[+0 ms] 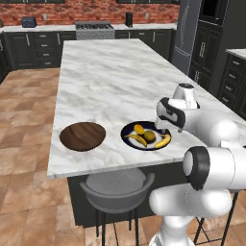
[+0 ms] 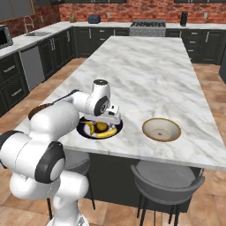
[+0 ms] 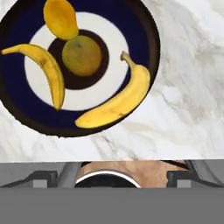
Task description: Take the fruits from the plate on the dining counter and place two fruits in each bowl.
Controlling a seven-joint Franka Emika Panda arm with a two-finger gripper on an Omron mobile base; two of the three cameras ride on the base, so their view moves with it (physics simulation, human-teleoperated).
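White arm segments [image 1: 211, 168] bulk up closest to the base cameras, reaching forward over the near edge of the dining counter [image 1: 110, 77]; that long white marble top with grey veins runs away toward the dark wall cabinets [image 1: 38, 45] and the red brick wall [image 1: 96, 9]; two grey stools [image 2: 165, 178] sit tucked under its near edge; on the marble near that edge lie three round dishes in a row, the dark brown wooden bowl [image 1: 82, 136] to the left, the navy plate [image 3: 144, 30] in the middle and the tan bowl [image 2: 161, 129] to the right, each well apart from the next; both bowls hold nothing; the gripper [image 1: 163, 126] hangs just above the plate's right side, its jaws spread wide and holding nothing; all four fruits lie on the plate; one banana [image 3: 116, 103] curves along its rim, the other banana [image 3: 46, 72] lies across the pale ring, the olive-green round fruit [image 3: 82, 55] sits on the brown centre, and the yellow-orange oval fruit [image 3: 61, 18] touches it.
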